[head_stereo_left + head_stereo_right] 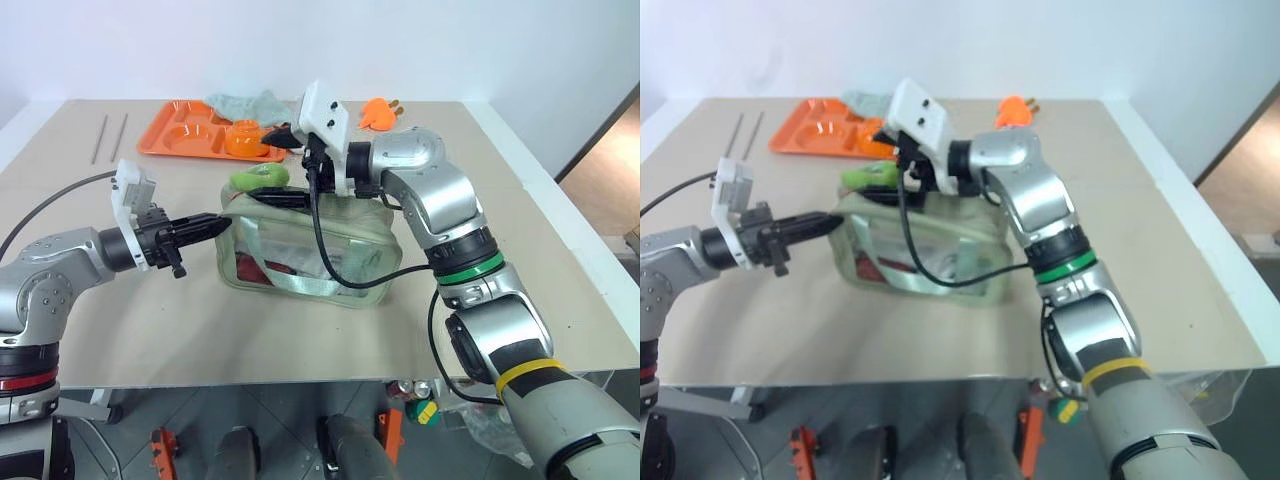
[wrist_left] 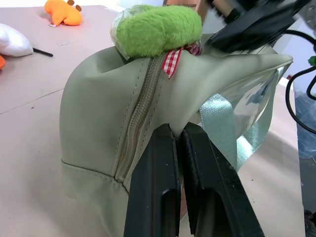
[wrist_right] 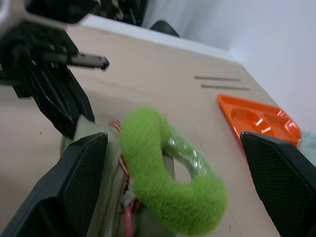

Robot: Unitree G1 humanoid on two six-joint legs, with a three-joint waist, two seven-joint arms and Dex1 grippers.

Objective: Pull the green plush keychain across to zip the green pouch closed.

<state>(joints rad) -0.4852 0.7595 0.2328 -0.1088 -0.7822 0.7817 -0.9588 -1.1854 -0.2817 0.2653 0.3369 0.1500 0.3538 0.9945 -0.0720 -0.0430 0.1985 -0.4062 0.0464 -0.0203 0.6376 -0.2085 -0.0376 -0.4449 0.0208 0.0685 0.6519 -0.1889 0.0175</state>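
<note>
The green pouch point(image 1: 300, 255) stands in the middle of the table, with red things showing through its clear side window. At the left end of its top zipper lies the green plush keychain point(image 1: 258, 179), a fuzzy lime ring on a pinkish checked tab point(image 2: 170, 61). My left gripper point(image 1: 222, 226) comes in level from the left and is shut on a fold of fabric at the pouch's left end point(image 2: 98, 123). My right gripper point(image 3: 173, 143) reaches in from the right, open. One of its fingers point(image 3: 86, 182) stands on each side of the keychain point(image 3: 168, 182), touching nothing.
At the back of the table sit an orange tray point(image 1: 185, 135) with an orange cup point(image 1: 243, 140), a teal cloth point(image 1: 245, 103) and an orange plush toy point(image 1: 380, 113). Two thin sticks point(image 1: 110, 135) lie back left. A black cable point(image 1: 325, 250) hangs over the pouch.
</note>
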